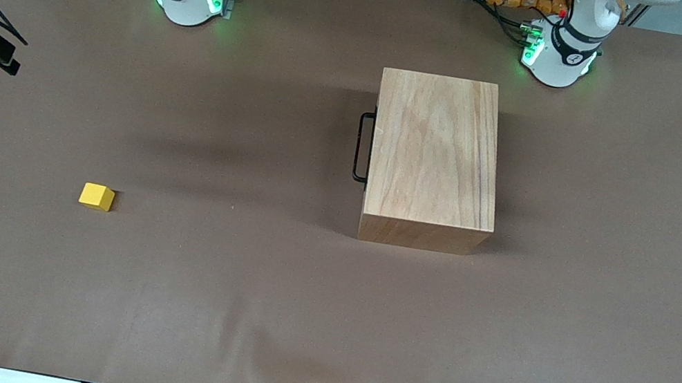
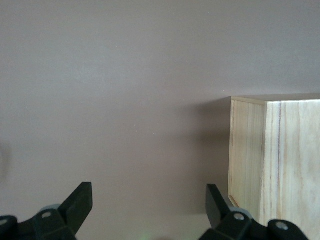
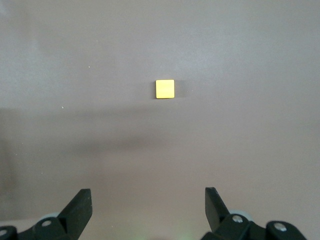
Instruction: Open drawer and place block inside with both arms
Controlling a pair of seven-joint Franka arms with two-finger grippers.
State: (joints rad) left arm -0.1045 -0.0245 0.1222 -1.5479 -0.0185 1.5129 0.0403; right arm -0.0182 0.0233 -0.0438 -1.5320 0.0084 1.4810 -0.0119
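drawer point(image 1: 371, 148): shut in wooden box point(image 1: 434, 159), handle point(image 1: 362, 146) untouched. block point(image 1: 96, 197): on table point(image 1: 222, 311), toward right arm's end, well apart. left gripper point(image 2: 149, 210), right gripper point(image 3: 148, 210): spread, empty, aloft. all steps remain.

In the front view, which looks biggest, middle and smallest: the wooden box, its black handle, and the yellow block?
Largest to smallest, as they look in the front view:
1. Wooden box, by far the largest.
2. Black handle, thin, but it spans well under the box's length.
3. Yellow block, shorter than the handle is long, though chunkier.
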